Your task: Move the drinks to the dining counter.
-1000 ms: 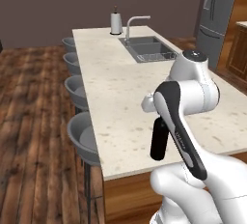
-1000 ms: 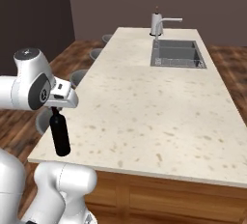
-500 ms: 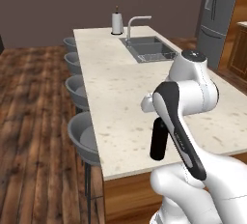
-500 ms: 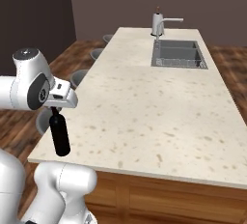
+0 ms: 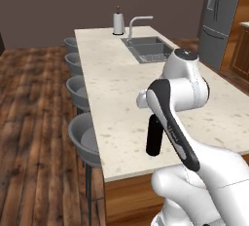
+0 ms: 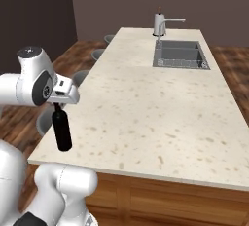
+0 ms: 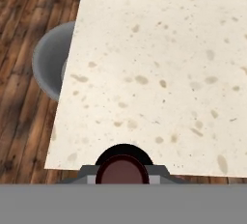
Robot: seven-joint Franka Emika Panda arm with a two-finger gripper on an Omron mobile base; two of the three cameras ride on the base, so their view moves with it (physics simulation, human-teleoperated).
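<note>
Left base view: the gripper [image 5: 154,116], mostly hidden behind the arm, is closed on the neck of the wine bottle [image 5: 154,137]. The bottle hangs upright over the dining counter [image 5: 116,81], near the corner farthest from the sink [image 5: 148,49], on the stool [image 5: 83,137] side. Its base looks at or just above the stone; contact can't be told. The faucet [image 5: 136,24] and a white dispenser [image 5: 117,23] sit at the sink end, well apart from the bottle.

Right base view: the same grip shows. The gripper [image 6: 59,104] is shut tight round the bottle's [image 6: 62,129] neck, and the body hangs straight down. Here the bottle reads as right at the counter's [image 6: 160,108] near edge, at the end far from the sink [image 6: 181,54], possibly overhanging it; the angle doesn't settle that.

Hand view: looking down the gripper [image 7: 122,175], the bottle's dark-red top [image 7: 122,171] sits at the bottom, and the counter [image 7: 159,68] corner lies just beyond it. A stool [image 7: 51,66] is beside the counter edge.

Step in hand, as a judgement: placing the first drink. Next move likely calls for carrying the bottle a little inward from the edge toward the sink, lowering until it stands, and opening the jaws. Released too near the edge, it may tip off.
</note>
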